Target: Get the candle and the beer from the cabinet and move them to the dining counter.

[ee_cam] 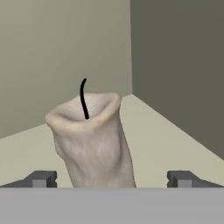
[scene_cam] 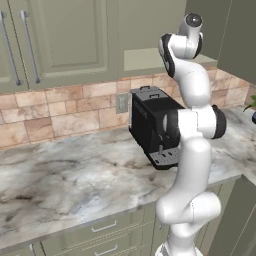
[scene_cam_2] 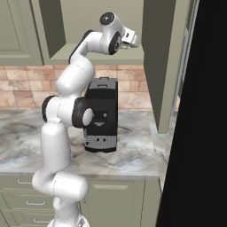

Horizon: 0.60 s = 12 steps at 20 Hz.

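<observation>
- Candle (ee_cam: 92, 140): pale beige, lumpy stub, flared rim, curved black wick
- Count: one candle
- Stands on cabinet (ee_cam: 175, 144) shelf, near back corner
- Gripper (ee_cam: 111, 179) released, fingertips either side of candle, not touching

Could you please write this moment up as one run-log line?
phase: reaching for candle | hand: open, fingertips either side of it, not closed | candle: upright in cabinet

The candle (ee_cam: 92, 140) stands on the cabinet (ee_cam: 175, 65) floor near its back corner, between the two fingertips (ee_cam: 41, 179) of the gripper (ee_cam: 111, 180), while below, a coffee machine (scene_cam: 150, 125) sits on the worktop (scene_cam: 75, 175) against the backsplash (scene_cam: 60, 115).
</observation>
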### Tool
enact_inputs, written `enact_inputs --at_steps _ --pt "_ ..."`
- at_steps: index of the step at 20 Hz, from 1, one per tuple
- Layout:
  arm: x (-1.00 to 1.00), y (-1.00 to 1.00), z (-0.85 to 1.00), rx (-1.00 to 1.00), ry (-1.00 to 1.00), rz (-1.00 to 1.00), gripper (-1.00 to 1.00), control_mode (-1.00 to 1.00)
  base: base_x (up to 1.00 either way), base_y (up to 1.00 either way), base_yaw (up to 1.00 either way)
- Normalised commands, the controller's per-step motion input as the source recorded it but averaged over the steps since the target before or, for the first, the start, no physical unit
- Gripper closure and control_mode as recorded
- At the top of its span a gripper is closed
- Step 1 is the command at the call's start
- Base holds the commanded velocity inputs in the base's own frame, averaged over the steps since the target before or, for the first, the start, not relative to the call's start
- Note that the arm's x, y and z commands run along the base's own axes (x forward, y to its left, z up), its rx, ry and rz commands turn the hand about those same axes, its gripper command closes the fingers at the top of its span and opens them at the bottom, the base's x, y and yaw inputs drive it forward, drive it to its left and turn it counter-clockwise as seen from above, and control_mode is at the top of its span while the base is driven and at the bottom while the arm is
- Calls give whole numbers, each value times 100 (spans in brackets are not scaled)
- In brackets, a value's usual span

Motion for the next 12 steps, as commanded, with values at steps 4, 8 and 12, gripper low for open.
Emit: enact_inputs --at_steps 4,8,12 --pt "1 0 -3 0 0 0 100 -100 0 0 0" --pt "0 -3 0 0 0 0 100 -100 0 0 0" --pt "-8 3 0 1 0 0 100 -100 0 0 0"
